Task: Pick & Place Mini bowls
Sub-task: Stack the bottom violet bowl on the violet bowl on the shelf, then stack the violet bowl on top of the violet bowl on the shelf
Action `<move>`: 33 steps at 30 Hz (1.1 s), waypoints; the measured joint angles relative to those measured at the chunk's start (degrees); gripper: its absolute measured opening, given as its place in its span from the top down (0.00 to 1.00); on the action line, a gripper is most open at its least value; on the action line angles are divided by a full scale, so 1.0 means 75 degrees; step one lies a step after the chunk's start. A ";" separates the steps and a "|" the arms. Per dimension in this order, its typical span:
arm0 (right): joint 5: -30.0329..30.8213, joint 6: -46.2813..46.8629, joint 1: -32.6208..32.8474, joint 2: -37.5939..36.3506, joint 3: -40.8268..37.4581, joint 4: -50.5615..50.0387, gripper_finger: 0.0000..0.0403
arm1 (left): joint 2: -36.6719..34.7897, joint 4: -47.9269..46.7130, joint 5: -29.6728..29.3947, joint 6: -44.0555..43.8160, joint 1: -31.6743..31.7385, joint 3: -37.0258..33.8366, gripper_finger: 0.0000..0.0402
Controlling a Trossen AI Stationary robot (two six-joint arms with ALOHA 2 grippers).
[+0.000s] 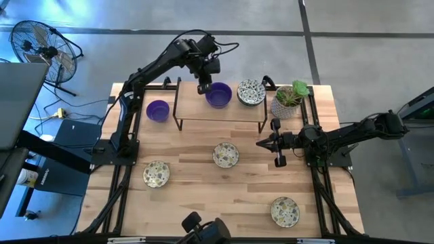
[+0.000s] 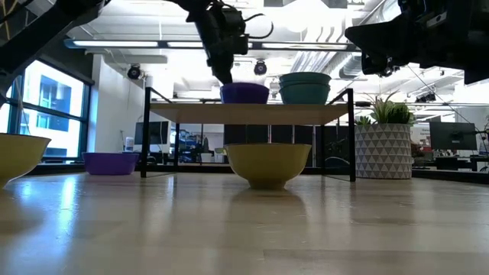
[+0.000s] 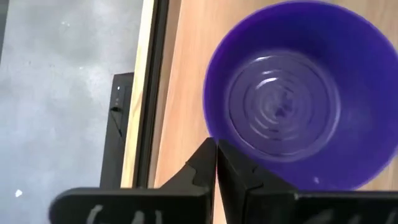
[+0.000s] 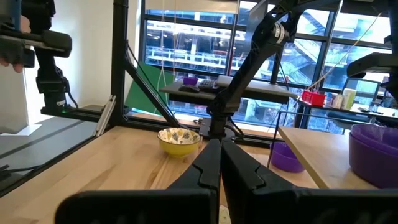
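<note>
high: overhead | low: tabletop | wrists: close (shared purple bowl [image 3: 292, 93])

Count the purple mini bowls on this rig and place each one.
2. One purple bowl sits on the raised shelf beside the left claw; the other purple bowl sits on the table, left of the shelf. None looks hidden.

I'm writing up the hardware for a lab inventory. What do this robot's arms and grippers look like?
Both arms are black, built of jointed tubular segments. The left arm has a black cable looping over its wrist; the right arm looks the same. The left gripper and right gripper each end in two flat, dark, tapering fingers. No markings are legible.
</note>
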 joint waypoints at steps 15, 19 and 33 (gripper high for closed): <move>0.0000 0.0009 0.0002 -0.0001 0.0000 -0.0014 1.00 | 0.0000 0.0008 -0.0409 0.0362 -0.0382 0.0000 1.00; 0.0000 0.0012 0.0000 -0.0003 0.0000 -0.0091 1.00 | -0.0201 -0.0847 -0.0860 0.0699 -0.0571 -0.0020 1.00; 0.0023 0.0159 0.0182 -0.0002 0.0000 -0.0203 1.00 | -0.0892 -0.0501 -0.2588 0.0851 -0.1572 0.0021 1.00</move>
